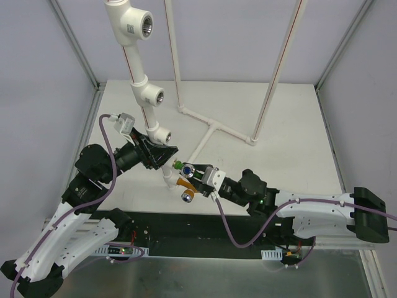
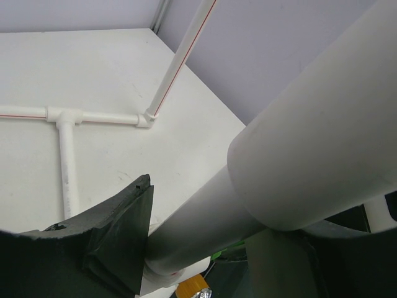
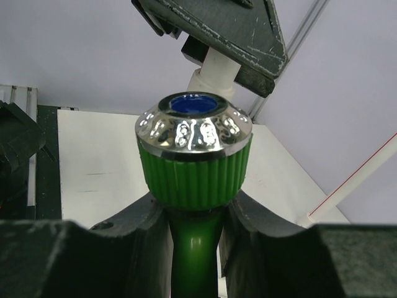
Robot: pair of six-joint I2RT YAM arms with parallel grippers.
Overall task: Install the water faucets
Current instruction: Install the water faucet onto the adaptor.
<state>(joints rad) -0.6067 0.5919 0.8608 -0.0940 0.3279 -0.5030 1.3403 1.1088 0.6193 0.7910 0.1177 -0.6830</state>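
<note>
Green ribbed plastic faucet [image 3: 195, 180], clamped in the right gripper [image 3: 195, 217]; left gripper [image 1: 162, 154] straddles the white plastic pipe [image 2: 205, 230], grip unclear. Mid-install, I'd say: next, align threads, twist in.

No text can be read anywhere. The top tee [image 1: 127, 25] carries a small grey printed mark on its side, too small to make out. The pipes [image 1: 282, 68] show only thin red lines.

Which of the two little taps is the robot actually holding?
The green faucet, pinched by its stem between the right fingers; the orange faucet is beside them, outside the grip.
</note>
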